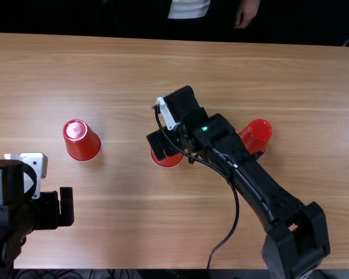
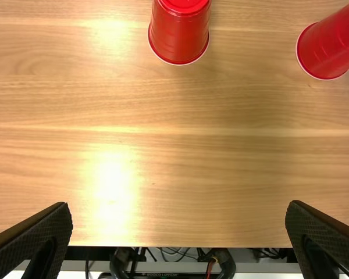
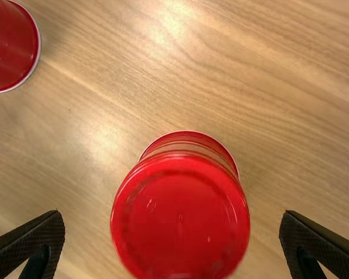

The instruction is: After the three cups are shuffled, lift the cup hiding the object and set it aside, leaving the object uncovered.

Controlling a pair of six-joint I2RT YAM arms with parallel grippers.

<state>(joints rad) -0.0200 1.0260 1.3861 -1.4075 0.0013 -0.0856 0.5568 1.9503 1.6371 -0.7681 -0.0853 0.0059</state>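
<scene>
Three red cups stand upside down in a row across the table. In the top view the left cup (image 1: 80,140) and the right cup (image 1: 255,136) stand free. The middle cup (image 1: 166,158) is mostly hidden under my right gripper (image 1: 166,148). The right wrist view has that cup (image 3: 180,221) between my right gripper's (image 3: 173,235) open fingers (image 3: 35,241), with a gap on each side, and the left cup (image 3: 9,46) farther off. My left gripper (image 1: 66,206) rests open near the front left edge, with the left cup (image 2: 179,29) ahead of it. No object shows under any cup.
The right arm (image 1: 262,192) stretches diagonally from the front right to the table's middle, with a black cable hanging off it. A second cup (image 2: 331,43) shows off to one side in the left wrist view. A person stands behind the far edge of the table (image 1: 174,75).
</scene>
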